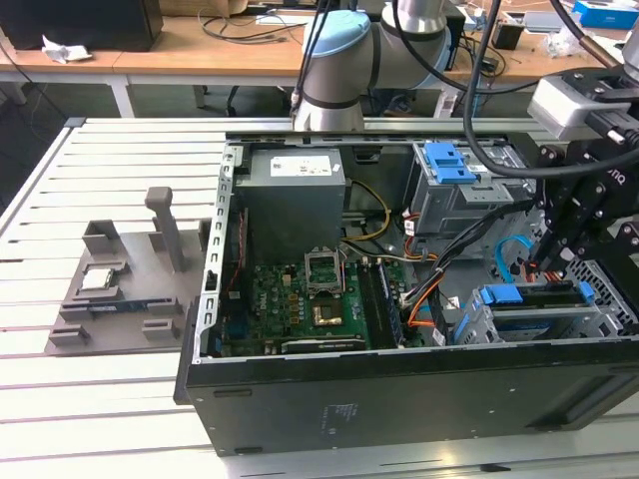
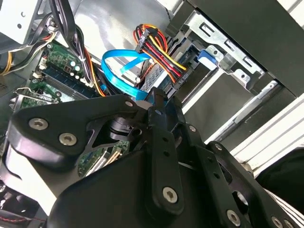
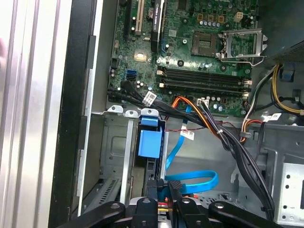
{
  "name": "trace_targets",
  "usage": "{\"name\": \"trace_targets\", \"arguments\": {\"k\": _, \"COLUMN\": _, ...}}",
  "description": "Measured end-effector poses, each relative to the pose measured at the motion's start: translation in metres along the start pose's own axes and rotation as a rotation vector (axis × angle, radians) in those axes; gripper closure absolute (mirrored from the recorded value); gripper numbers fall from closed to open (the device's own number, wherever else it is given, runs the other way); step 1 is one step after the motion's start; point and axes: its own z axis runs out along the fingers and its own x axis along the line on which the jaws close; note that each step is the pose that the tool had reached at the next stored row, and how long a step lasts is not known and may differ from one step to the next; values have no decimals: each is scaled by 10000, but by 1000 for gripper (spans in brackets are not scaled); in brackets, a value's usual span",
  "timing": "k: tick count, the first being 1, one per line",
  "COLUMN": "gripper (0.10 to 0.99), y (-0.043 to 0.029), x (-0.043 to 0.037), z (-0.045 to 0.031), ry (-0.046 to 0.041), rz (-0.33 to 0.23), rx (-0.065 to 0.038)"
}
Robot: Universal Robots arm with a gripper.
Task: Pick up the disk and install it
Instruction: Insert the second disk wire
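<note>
In the exterior view, a grey tray [image 1: 110, 289] lies at the left; the open computer case [image 1: 399, 399] is in the middle with its green board [image 1: 300, 299]; at the right the disk [image 1: 529, 297] sits in its bay; the gripper [image 1: 551, 267] hangs just above it; whether its fingers grip anything, I cannot tell.

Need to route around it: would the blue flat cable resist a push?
Probably springy, not limp: the blue flat cable holds a free-standing loop. Likely light, being a thin ribbon. It may snag; the gripper sits beside it.
</note>
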Motion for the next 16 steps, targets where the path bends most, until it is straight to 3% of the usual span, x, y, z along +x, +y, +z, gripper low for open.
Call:
{"name": "trace_targets", "arguments": {"k": 6, "gripper": 851, "y": -5, "x": 1, "z": -7, "ry": 0, "rz": -1, "rx": -26}}
{"name": "trace_targets", "arguments": {"k": 9, "gripper": 851, "y": -7, "x": 1, "z": 6, "ry": -5, "rz": -1, "rx": -48}}
{"name": "trace_targets", "arguments": {"k": 12, "gripper": 851, "y": -8, "x": 7, "z": 45, "ry": -66, "rz": -3, "rx": -72}}
{"name": "trace_targets", "arguments": {"k": 16, "gripper": 851, "y": -9, "x": 7, "z": 61, "ry": -64, "rz": -3, "rx": -80}}
